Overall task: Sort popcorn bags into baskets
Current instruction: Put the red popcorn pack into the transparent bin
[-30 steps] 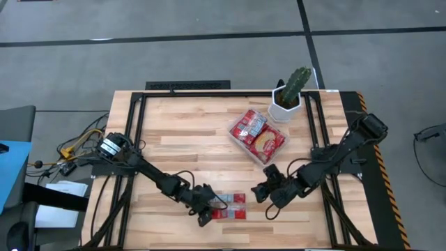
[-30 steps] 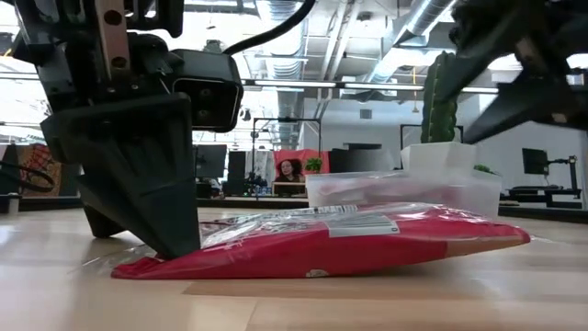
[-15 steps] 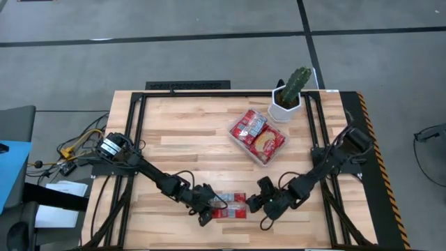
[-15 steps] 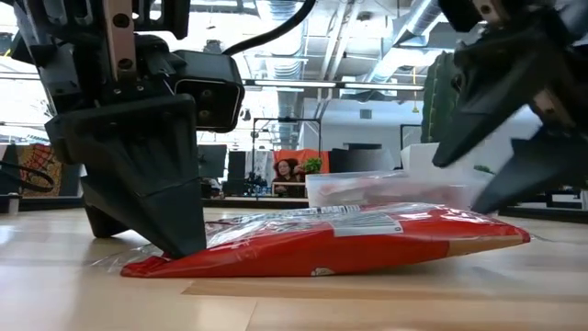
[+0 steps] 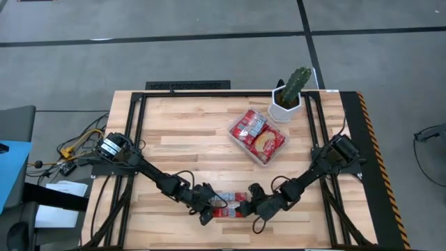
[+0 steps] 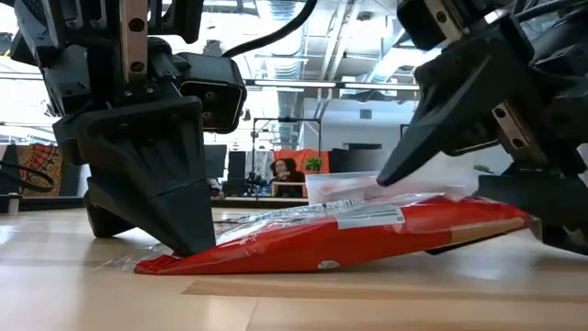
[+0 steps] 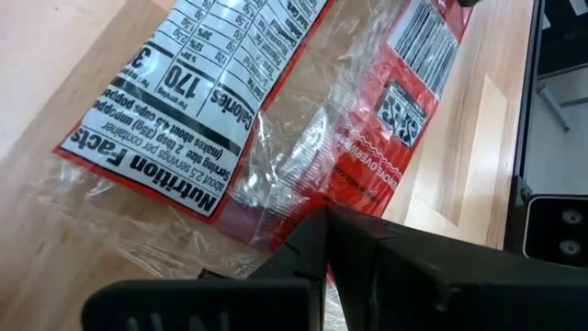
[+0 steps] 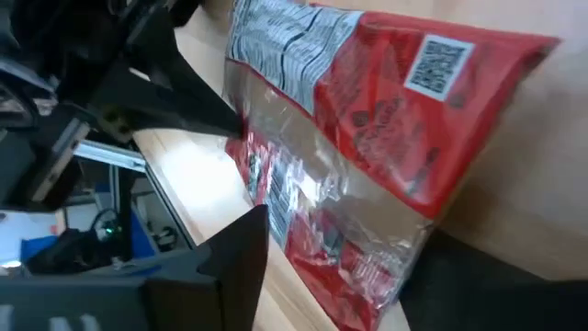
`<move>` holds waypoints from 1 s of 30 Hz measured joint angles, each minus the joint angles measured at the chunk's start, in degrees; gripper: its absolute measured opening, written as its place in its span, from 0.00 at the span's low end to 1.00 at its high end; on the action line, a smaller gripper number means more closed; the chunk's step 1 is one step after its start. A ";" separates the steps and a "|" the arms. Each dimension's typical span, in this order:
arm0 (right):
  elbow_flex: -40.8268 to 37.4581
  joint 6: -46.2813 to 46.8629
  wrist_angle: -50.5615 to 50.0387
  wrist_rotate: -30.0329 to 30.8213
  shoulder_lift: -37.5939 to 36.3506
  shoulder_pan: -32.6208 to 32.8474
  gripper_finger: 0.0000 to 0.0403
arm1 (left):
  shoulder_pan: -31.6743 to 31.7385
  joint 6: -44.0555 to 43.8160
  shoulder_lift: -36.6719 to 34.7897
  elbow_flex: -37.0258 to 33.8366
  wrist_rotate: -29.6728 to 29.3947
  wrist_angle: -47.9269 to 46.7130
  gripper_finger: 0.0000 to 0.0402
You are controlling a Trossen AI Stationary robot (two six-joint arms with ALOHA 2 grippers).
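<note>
**Both claws meet at one bag**

Your left gripper (image 5: 209, 210) pinches one end of the popcorn bag (image 5: 228, 207) near the table's (image 5: 181, 139) front edge. Your right gripper (image 5: 245, 208) straddles the other end, fingers spread. Behind sit the tray (image 5: 258, 136), holding bags, and a cactus pot (image 5: 287, 106).

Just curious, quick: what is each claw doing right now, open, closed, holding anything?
Left gripper: pressing the popcorn bag's end; closed.
Right gripper: open around its other end.
</note>
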 joint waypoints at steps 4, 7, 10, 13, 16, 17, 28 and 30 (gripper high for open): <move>-0.04 0.08 -0.53 -0.25 0.06 -1.09 0.40 | 0.00 -0.11 0.00 -0.02 0.00 0.14 0.00; -0.08 0.10 -0.50 -1.12 0.12 -1.77 0.20 | 0.09 -0.33 0.00 -0.02 0.00 0.22 0.00; -0.10 -0.67 0.15 -1.21 0.15 -1.94 0.05 | 0.20 -0.79 -0.01 0.32 0.95 0.02 0.00; -0.26 -2.00 -0.67 -2.54 -1.08 -2.69 0.06 | 0.27 0.12 -0.47 1.46 4.94 -0.05 0.00; -0.41 -6.61 -4.03 -5.10 -4.13 -4.60 0.05 | 0.35 1.07 -2.91 1.96 9.38 -1.27 0.00; -0.47 -8.60 -5.02 -6.11 -5.62 -5.45 0.04 | 0.28 1.22 -3.98 2.26 10.65 -1.31 0.00; -0.28 -33.04 -30.11 -19.72 -31.59 -22.42 0.04 | 0.31 3.45 -23.54 2.51 5.83 -15.46 0.00; -0.28 -37.58 -38.00 -23.04 -37.10 -27.08 0.04 | 0.26 4.46 -26.81 2.51 3.25 -17.66 0.00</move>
